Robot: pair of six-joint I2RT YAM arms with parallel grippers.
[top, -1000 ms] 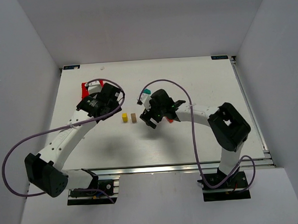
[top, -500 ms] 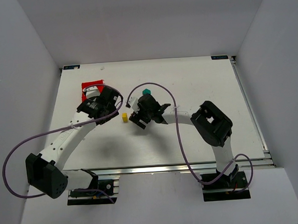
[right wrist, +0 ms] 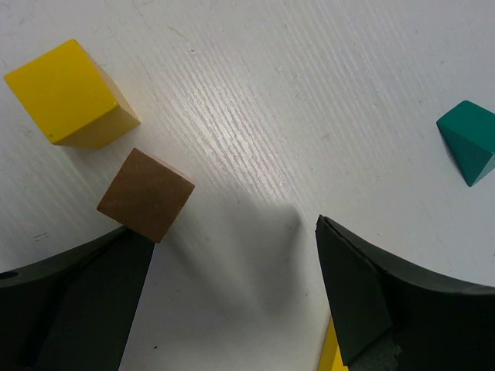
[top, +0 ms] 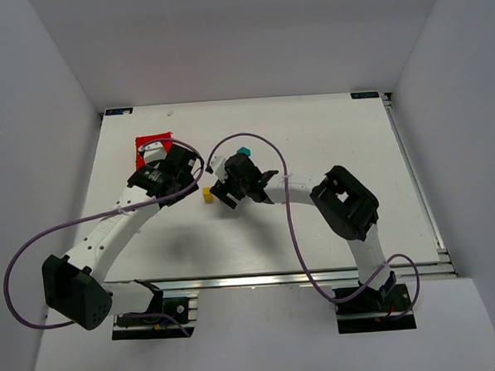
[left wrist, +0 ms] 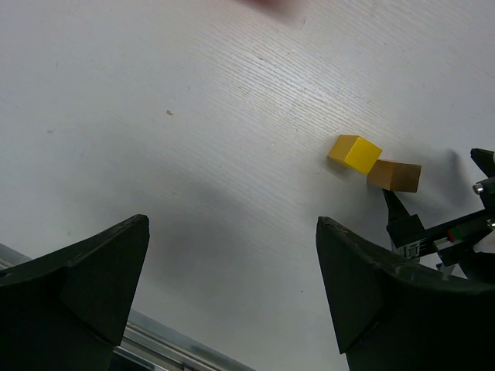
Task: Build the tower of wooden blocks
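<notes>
No stack stands; the blocks lie singly on the white table. A yellow cube [top: 206,194] [left wrist: 354,152] [right wrist: 73,94] lies beside a brown cube [left wrist: 394,175] [right wrist: 145,195], their corners nearly touching. The top view hides the brown cube under my right gripper [top: 227,195] [right wrist: 232,297]. That gripper is open and empty just above the table, and its left finger [right wrist: 77,309] touches the brown cube. A teal block [top: 244,151] [right wrist: 468,141] lies behind it. A yellow piece [right wrist: 332,352] peeks beside its right finger. My left gripper [top: 181,179] [left wrist: 232,294] is open and empty, left of the cubes.
A red bin [top: 152,143] sits at the back left, just behind my left gripper. The right gripper's finger [left wrist: 406,228] shows in the left wrist view next to the brown cube. The table's near rail [left wrist: 170,348] runs below the left fingers.
My right gripper has moved left to the yellow and brown cubes and now covers the brown cube in the top view. The left arm has barely shifted, uncovering the red bin.
</notes>
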